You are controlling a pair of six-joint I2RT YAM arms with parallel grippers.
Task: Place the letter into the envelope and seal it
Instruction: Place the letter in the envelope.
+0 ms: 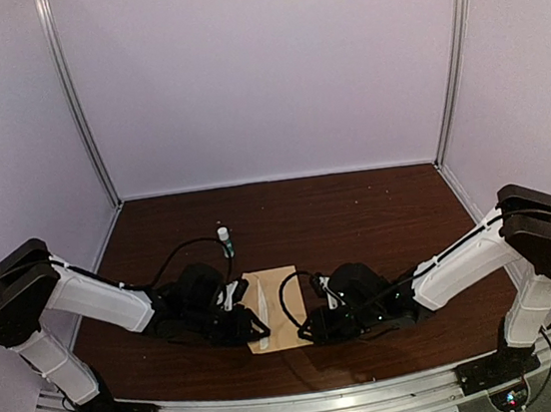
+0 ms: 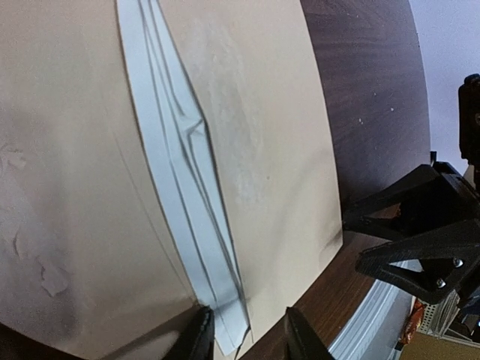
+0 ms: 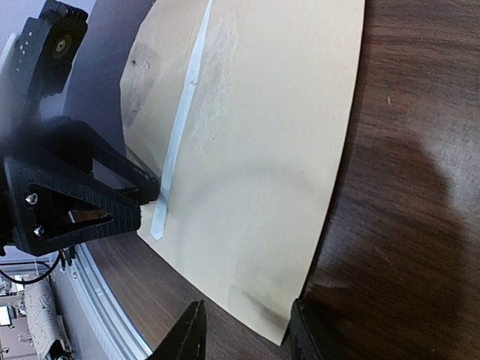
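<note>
Letter [image 2: 180, 187]: a thin, pale sheet of which only a narrow, creased strip showed, lying between two tan panels of the envelope.
Letter axis: it ran lengthwise along the envelope's long side, from the near edge towards the far edge, left of the envelope's middle line.
Letter end: its near tip stopped just short of the envelope's near edge.
Envelope [image 2: 277, 150]: flat, matte tan kraft paper, rectangular, with its long axis running from the arm bases towards the back wall and slightly tilted.
Envelope surface: whitish scuffed patches lay beside the strip, and small torn-looking flecks marked the panel on the strip's other side.
Left gripper [image 2: 244, 341]: it sat at the envelope's near edge with its dark fingers parted. The letter's tip and bare table showed in the gap, and nothing was clamped.
Right gripper [image 3: 244, 334]: it was over the envelope's near right corner with its fingers spread and the corner lying between them, released.
Table [image 3: 405, 187]: dark brown wood grain with a slight sheen, under the envelope and around it on every side.
Tube [image 1: 224, 236]: small, upright and white-capped, standing beyond the envelope's far left corner and well apart from it.
</note>
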